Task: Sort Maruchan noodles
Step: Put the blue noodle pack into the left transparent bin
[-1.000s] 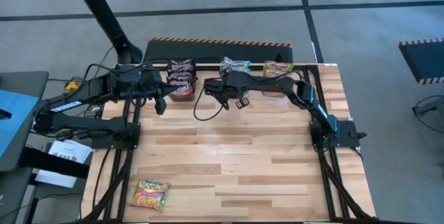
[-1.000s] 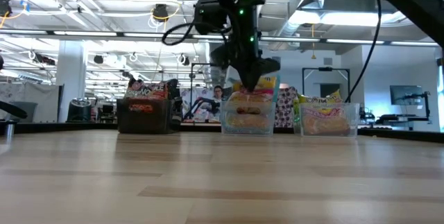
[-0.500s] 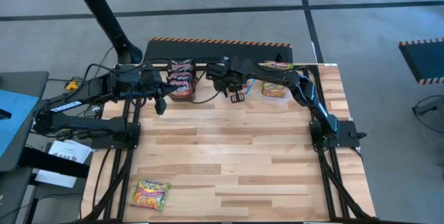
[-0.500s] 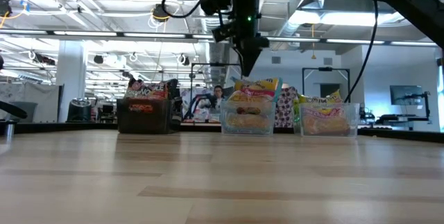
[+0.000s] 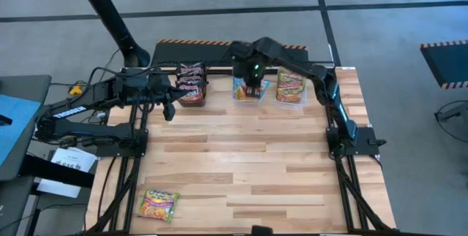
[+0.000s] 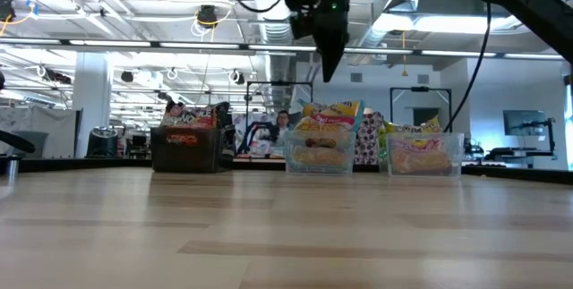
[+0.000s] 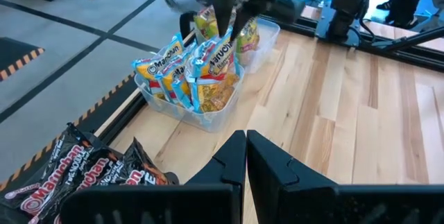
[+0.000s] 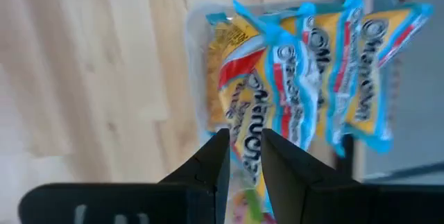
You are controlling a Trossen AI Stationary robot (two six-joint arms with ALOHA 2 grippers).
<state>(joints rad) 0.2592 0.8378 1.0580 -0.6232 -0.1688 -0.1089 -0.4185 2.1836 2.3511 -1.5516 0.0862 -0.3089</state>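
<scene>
My right gripper (image 5: pixel 252 82) hangs open above the middle clear tub (image 5: pixel 248 96), pointing down with nothing between its fingers; it also shows in the low view (image 6: pixel 329 61). Blue-edged Maruchan noodles (image 8: pixel 312 78) stand on edge in that tub. Dark maroon packets (image 5: pixel 191 81) fill a black box (image 6: pixel 188 150) to its left. Green/yellow-edged packets (image 5: pixel 291 86) sit in a second clear tub (image 6: pixel 421 157) to its right. One green/yellow-edged packet (image 5: pixel 159 204) lies flat at the table's near left corner. My left gripper (image 7: pixel 245 151) is shut, empty, near the black box.
The box and the two tubs stand in a row along the table's far edge. The wooden tabletop (image 5: pixel 248 163) between that row and the lone packet is bare. Black frame rails (image 5: pixel 344 185) run along the table's left and right sides.
My right gripper has risen from low over the middle tub, so it now hangs higher over the tub. It has rolled and tipped to point down. Its finger gap looks the same.
</scene>
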